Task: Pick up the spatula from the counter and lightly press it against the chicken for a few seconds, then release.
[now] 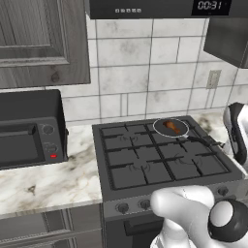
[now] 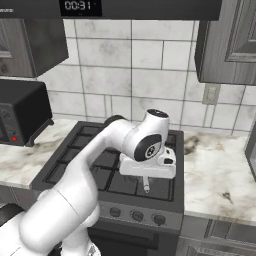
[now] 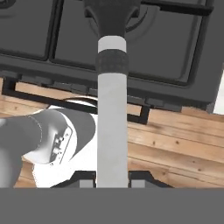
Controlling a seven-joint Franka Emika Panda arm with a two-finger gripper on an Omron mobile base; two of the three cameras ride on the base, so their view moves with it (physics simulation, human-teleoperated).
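My gripper (image 3: pixel 112 181) is shut on the spatula (image 3: pixel 112 109), whose pale grey handle runs up from between the fingertips to a dark neck and dark blade. In the right base view the gripper (image 2: pixel 146 178) hangs over the front right of the stove, with a short piece of the spatula (image 2: pixel 146 187) poking down below the hand. The chicken (image 1: pixel 170 127), an orange-brown piece, lies in a small round pan (image 1: pixel 160 124) on the back right burner, well apart from the spatula. The pan's dark handle (image 1: pixel 202 140) points toward the front right.
The black gas stove (image 1: pixel 140 164) has raised grates and a row of knobs (image 2: pixel 136 216) along its front. A dark toaster oven (image 1: pixel 29 128) stands on the marble counter (image 1: pixel 48 184) to the left. More counter (image 2: pixel 215 170) lies right of the stove. Cabinets hang above.
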